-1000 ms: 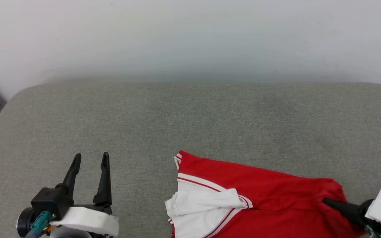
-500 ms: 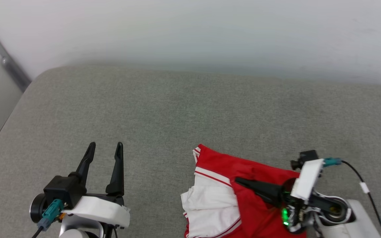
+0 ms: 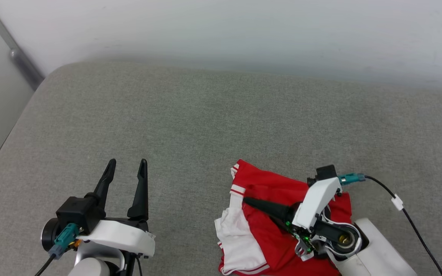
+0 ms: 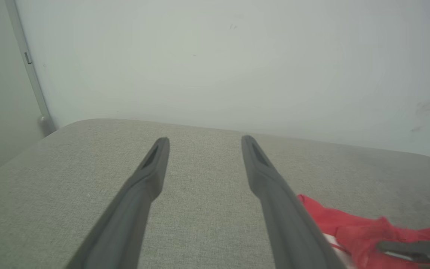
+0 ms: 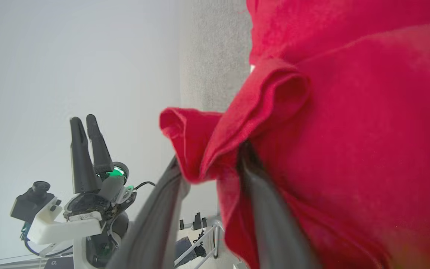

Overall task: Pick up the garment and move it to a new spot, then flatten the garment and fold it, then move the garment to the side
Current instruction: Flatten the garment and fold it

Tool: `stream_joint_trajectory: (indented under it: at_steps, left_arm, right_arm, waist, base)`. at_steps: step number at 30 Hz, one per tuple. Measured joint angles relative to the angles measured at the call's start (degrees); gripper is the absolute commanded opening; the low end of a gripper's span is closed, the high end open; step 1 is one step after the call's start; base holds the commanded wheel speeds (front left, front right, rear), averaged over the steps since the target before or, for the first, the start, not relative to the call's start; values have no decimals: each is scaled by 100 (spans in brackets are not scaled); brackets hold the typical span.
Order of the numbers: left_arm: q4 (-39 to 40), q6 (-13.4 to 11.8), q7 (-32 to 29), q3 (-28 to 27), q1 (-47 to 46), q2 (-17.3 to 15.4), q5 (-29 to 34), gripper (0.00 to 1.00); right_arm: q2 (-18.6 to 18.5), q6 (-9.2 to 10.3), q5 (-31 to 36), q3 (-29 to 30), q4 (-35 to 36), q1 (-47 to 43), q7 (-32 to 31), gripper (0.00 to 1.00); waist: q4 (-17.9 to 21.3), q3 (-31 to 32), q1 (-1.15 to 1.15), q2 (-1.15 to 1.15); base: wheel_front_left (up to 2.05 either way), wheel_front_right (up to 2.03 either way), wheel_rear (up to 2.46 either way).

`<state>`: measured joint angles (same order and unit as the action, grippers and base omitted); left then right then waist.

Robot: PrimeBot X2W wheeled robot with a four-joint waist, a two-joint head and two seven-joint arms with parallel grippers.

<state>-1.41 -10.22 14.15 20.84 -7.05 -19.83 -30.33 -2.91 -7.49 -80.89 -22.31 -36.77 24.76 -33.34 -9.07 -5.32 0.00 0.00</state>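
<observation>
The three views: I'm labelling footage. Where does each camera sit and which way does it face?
Head view: robot's head, facing forward and down at the grey fabric cushion; left pincer and right pincer show.
Left wrist view: left wrist, looking along its open fingers across the cushion to the white wall.
Right wrist view: right wrist, rolled sideways, its parted fingers amid the bright red jersey shirt with white sleeves.
Shared: all three see the shirt; the right wrist view also shows the left pincer.
</observation>
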Motion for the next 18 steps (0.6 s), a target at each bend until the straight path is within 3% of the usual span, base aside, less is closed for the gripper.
stream_joint_trajectory:
  at_steps: [6,12,15,18]
  left_arm:
    - [-92,14,19,-15,-4,11,-9,100]
    - [-142,7,25,-49,49,2,-18,100]
    - [-146,-18,43,-76,110,-4,-20,100]
    - [-142,-62,52,-133,171,-18,-24,100]
  right_arm:
    - [-157,0,615,-478,360,254,167,100]
    - [-922,0,2095,-1034,1060,364,950,100]
    - [-1262,0,2945,-1031,1168,363,1464,100]
    - [-1456,-1,3691,-672,1160,275,1934,100]
  waist:
    - [101,80,0,0]
    - [248,229,0,0]
    - [352,296,0,0]
    - [471,354,0,0]
  base:
    - [0,0,0]
    - [0,0,0]
    - [0,0,0]
    - [0,0,0]
